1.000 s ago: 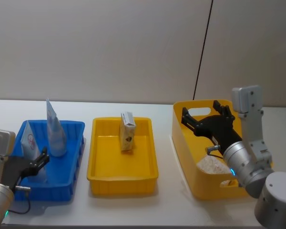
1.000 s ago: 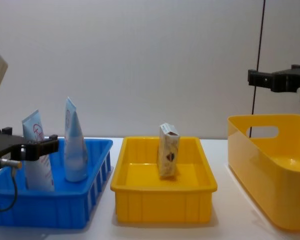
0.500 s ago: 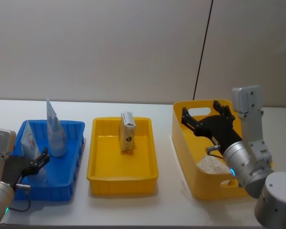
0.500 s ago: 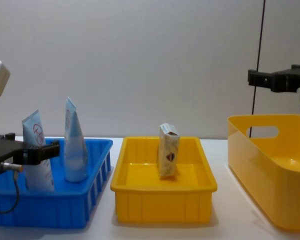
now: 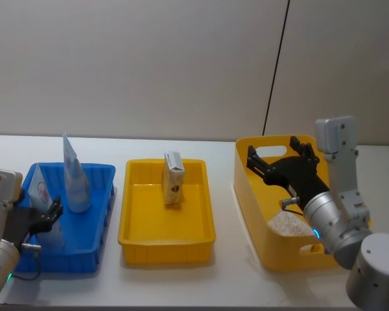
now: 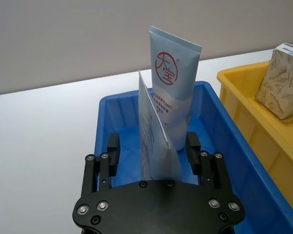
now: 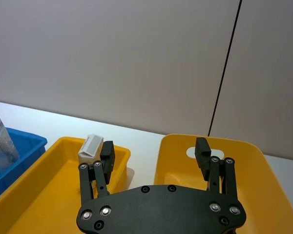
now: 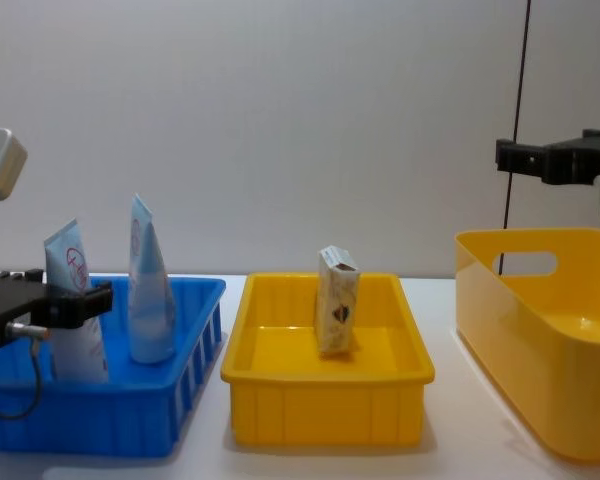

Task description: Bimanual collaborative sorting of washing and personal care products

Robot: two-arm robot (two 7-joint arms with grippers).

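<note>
Blue plastic bin [image 5: 98, 173], on the robot's left side of the white table [image 5: 227, 275]. It holds two white-and-pale-blue squeeze tubes, both standing upright on their caps.
- Near tube [image 6: 156, 146]: stands at the front of the bin with its crimped end up and a red round logo on one face.
- Far tube [image 6: 175, 92]: stands just behind and beside the near tube. It carries the same red round logo, with text below it.

Left gripper [image 6: 152, 145]: low over the front of the blue bin. Its jaws are spread wide, with one black finger [image 6: 113, 148] on each side of the near tube. They straddle the tube rather than pinch it. Whether either pad touches the tube cannot be told.

Yellow shallow tray [image 5: 166, 242], at the centre of the table, just beside the blue bin. It holds one cream packet [image 5: 174, 179] with dark print. The packet stands upright near the far end of the tray, apart from the walls.

Yellow deep bin [image 5: 248, 197] with a handle slot, on the robot's right side, standing apart from the tray. A pale speckled item [image 5: 286, 224] lies inside toward the front. What it is cannot be told.

Right gripper [image 7: 155, 146]: above the rear of the deep bin and higher than its rim. Its jaws are spread wide and hold nothing.
</note>
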